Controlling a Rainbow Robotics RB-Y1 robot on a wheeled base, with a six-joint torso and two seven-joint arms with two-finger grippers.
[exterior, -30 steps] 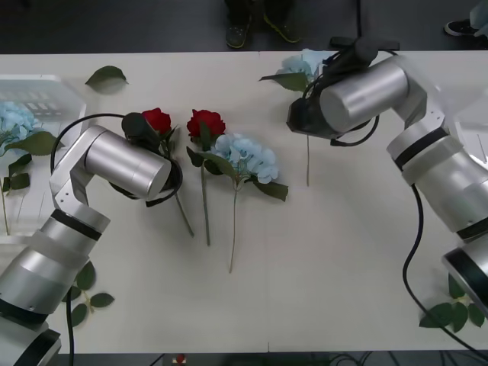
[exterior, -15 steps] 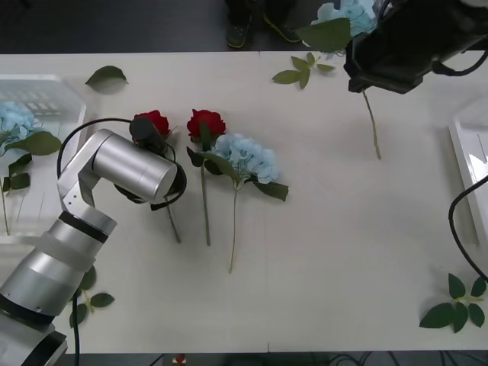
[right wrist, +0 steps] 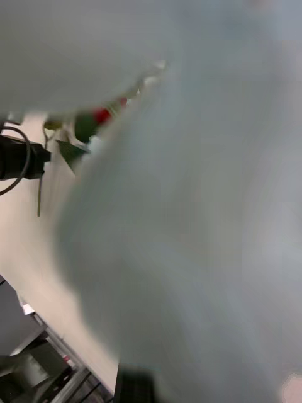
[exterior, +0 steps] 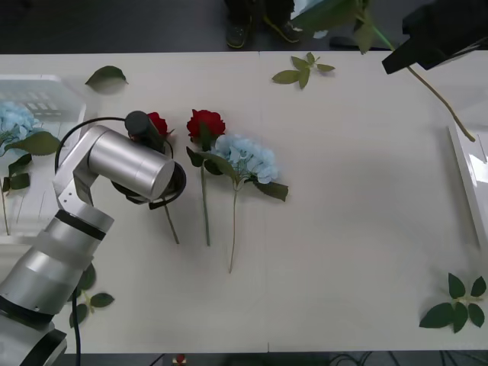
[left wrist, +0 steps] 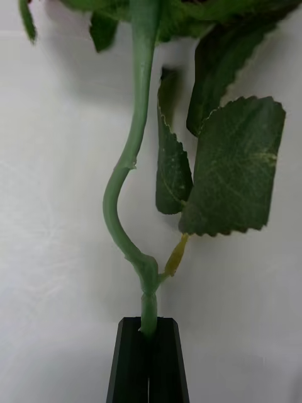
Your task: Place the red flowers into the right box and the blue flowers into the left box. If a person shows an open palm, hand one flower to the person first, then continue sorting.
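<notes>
The deep-red artificial rose on a thin green stem (exterior: 158, 123) lies left of centre in the front view, its head toward the top of the frame and its stem (left wrist: 129, 182) running down and slightly right, so its long axis is near vertical. The left pincer (left wrist: 148, 352), black-fingered, is pressed together on that stem just below a kink, with broad dark serrated leaves (left wrist: 233, 167) beside it. The silver left arm (exterior: 126, 164) covers most of the rose.

Just right lies a second deep-red rose (exterior: 206, 123), head up, stem straight down. Touching it on the right is a pale sky-blue hydrangea with a fluffy head (exterior: 245, 156), its stem also pointing to the bottom of the frame.

At the upper right a long green stem (exterior: 435, 95) slants from upper left to lower right, leaves (exterior: 335, 14) at the top edge, passing under the dark right arm (exterior: 442, 34); the right pincer is closed on it.

The shallow white slotted plastic tray (exterior: 53, 95) at the left edge holds another pale blue hydrangea (exterior: 14, 122). The rim of a second white tray (exterior: 467, 171) shows at the right edge. All but the raised stem at the upper right rest on the cream surface (exterior: 343, 252).
</notes>
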